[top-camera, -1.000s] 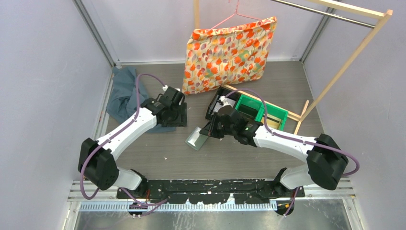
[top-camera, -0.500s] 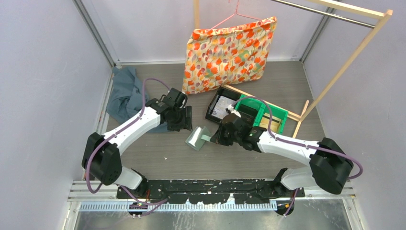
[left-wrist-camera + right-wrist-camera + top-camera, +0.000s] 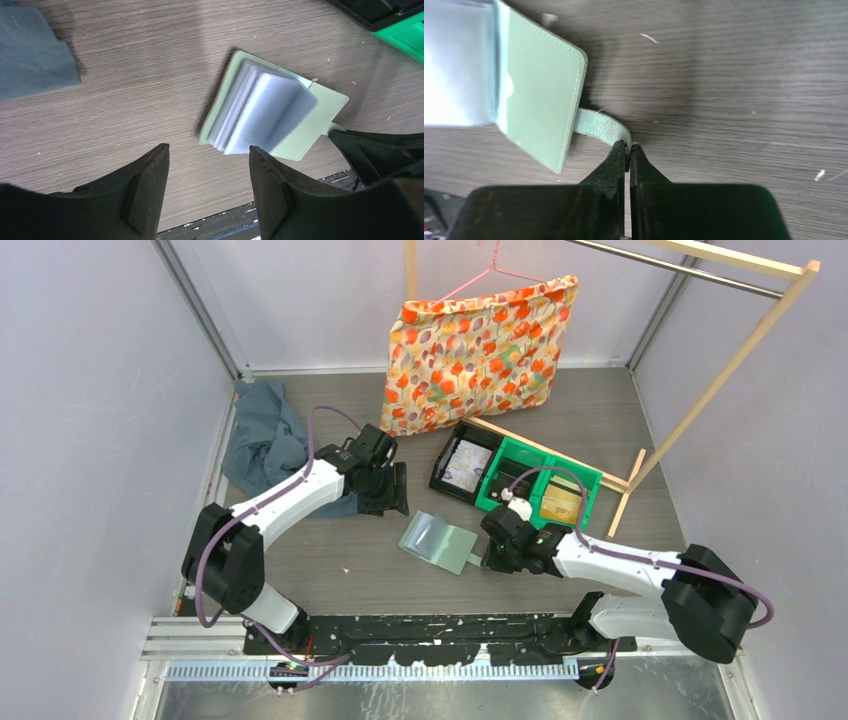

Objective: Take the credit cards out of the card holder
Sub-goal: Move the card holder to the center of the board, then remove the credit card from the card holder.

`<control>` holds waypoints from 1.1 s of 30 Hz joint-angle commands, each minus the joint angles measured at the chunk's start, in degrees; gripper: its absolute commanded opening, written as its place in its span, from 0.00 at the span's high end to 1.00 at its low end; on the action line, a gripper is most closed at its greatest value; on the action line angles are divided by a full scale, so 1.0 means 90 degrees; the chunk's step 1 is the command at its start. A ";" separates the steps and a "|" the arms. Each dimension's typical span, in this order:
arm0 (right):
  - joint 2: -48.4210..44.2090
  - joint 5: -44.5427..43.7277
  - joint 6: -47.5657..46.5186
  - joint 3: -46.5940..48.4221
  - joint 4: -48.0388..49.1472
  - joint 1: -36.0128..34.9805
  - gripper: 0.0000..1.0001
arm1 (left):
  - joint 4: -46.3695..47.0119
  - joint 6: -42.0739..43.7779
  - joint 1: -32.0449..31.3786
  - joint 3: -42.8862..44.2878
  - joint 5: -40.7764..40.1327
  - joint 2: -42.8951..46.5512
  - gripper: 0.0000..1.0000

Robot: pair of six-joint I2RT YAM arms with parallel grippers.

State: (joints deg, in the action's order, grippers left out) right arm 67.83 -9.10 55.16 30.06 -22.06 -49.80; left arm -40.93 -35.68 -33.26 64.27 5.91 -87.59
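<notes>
The pale sage-green card holder [image 3: 447,545] lies open on the table between my arms. Its stack of clear inner pockets [image 3: 260,112] faces up, with pale cards showing in them; I cannot tell single cards apart. My right gripper [image 3: 487,558] is at the holder's right edge, shut on its thin green strap [image 3: 596,125]; the jaws [image 3: 628,146] pinch the strap's end just above the table. My left gripper [image 3: 397,502] is open and empty, just up and left of the holder. In the left wrist view its fingers [image 3: 207,148] straddle bare table next to the holder [image 3: 320,125].
Two bright green bins [image 3: 545,490] and a black tray [image 3: 462,462] stand just behind the holder. A blue-grey cloth [image 3: 262,435] lies at the back left, under my left arm. A floral cushion cover [image 3: 480,350] hangs at the back. A wooden rack [image 3: 720,370] stands at the right.
My right gripper has pulled the strap down and to the right, and the holder has slid that way and opened out flat. My left gripper has moved right, closer to the holder.
</notes>
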 commanded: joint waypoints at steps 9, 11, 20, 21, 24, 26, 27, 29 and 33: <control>0.0722 -0.0423 -0.0142 0.0019 -0.0029 -0.0019 0.99 | 0.0794 -0.0167 -0.0120 -0.0157 0.0979 -0.0355 0.43; 0.0762 -0.0433 -0.0146 0.0008 -0.0011 -0.0023 0.99 | 0.1001 -0.0244 -0.0174 -0.0236 0.1312 -0.0458 0.43; 0.0686 -0.0424 -0.0098 -0.0132 0.0060 -0.0021 0.99 | 0.1421 -0.0461 -0.0280 -0.0347 0.2148 -0.0942 0.40; 0.0685 -0.0406 -0.0095 -0.0137 0.0071 -0.0022 0.99 | 0.1431 -0.0455 -0.0292 -0.0341 0.2206 -0.1016 0.40; 0.0686 -0.0361 -0.0131 -0.0121 0.0101 -0.0023 0.99 | 0.1451 -0.0432 -0.0295 -0.0329 0.2173 -0.1215 0.40; 0.0681 -0.0361 -0.0159 -0.0100 0.0074 -0.0023 0.99 | 0.1500 -0.0447 -0.0292 -0.0326 0.2251 -0.1285 0.40; 0.0685 -0.0362 -0.0164 -0.0094 0.0068 -0.0023 0.99 | 0.1535 -0.0463 -0.0298 -0.0332 0.2314 -0.1292 0.41; 0.0676 -0.0361 -0.0176 -0.0098 0.0069 -0.0021 0.99 | 0.1684 -0.0558 -0.0304 -0.0346 0.2651 -0.1249 0.42; 0.0675 -0.0322 -0.0191 -0.0098 0.0078 -0.0020 0.99 | 0.2020 -0.0696 -0.0299 -0.0433 0.3211 -0.1170 0.42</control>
State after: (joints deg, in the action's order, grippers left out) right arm 72.75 -10.44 54.33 30.96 -19.11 -49.76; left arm -27.62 -40.32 -35.68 60.80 27.53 -99.39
